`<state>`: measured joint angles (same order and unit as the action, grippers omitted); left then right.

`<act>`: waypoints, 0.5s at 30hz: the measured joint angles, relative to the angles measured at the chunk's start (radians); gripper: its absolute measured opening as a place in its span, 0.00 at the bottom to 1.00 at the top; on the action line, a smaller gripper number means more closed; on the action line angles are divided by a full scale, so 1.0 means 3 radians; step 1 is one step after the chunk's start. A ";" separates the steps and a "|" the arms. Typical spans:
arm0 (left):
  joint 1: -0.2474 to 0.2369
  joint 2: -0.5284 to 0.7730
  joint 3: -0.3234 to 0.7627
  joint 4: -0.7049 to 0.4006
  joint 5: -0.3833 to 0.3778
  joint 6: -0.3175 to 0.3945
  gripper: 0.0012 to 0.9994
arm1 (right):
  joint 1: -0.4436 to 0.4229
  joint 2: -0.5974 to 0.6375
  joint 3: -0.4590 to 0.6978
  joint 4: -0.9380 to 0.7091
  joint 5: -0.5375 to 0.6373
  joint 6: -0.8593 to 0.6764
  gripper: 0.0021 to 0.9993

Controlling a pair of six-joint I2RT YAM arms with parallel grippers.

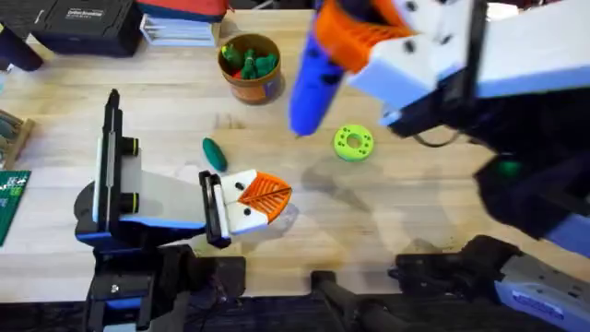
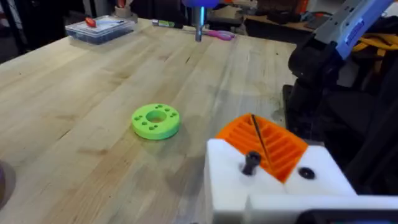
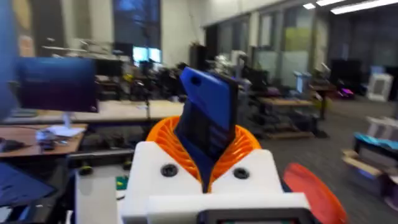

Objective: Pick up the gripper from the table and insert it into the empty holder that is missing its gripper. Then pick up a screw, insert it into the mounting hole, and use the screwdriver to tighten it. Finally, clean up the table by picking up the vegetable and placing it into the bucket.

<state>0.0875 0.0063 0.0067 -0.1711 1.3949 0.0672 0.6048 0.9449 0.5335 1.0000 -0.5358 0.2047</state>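
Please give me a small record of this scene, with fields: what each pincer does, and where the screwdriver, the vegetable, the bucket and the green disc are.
right pincer: shut on screwdriver, raised above the table
screwdriver: blue, tip pointing down toward the table
left pincer: low over the table, shut, holds nothing
vegetable: lies on the table, beside the left pincer
bucket: upright, far side, toy vegetables inside
green disc: flat on the table

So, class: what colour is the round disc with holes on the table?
Lime green disc; left wrist view shows it best.

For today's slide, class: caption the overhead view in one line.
Right claw holds the blue screwdriver above the table, near the lime disc and dark green vegetable.
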 joint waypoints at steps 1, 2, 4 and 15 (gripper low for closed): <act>0.0000 0.0000 0.0000 0.0000 0.0000 -0.0001 0.00 | 0.0104 0.0121 0.0000 0.0203 -0.0001 -0.0001 0.03; 0.0000 0.0000 0.0000 0.0000 0.0000 -0.0001 0.00 | 0.0178 0.0216 0.0000 0.0357 0.0000 0.0001 0.03; 0.0000 0.0000 0.0000 0.0000 0.0000 -0.0001 0.00 | 0.0330 0.0409 -0.0001 0.0655 -0.0003 0.0000 0.03; 0.0000 0.0000 0.0000 0.0000 0.0000 -0.0001 0.00 | 0.0703 0.0877 0.0037 0.0911 -0.0003 0.0001 0.03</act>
<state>0.0875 0.0063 0.0067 -0.1711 1.3949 0.0669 0.8158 1.2078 0.5445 1.2732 -0.5365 0.2050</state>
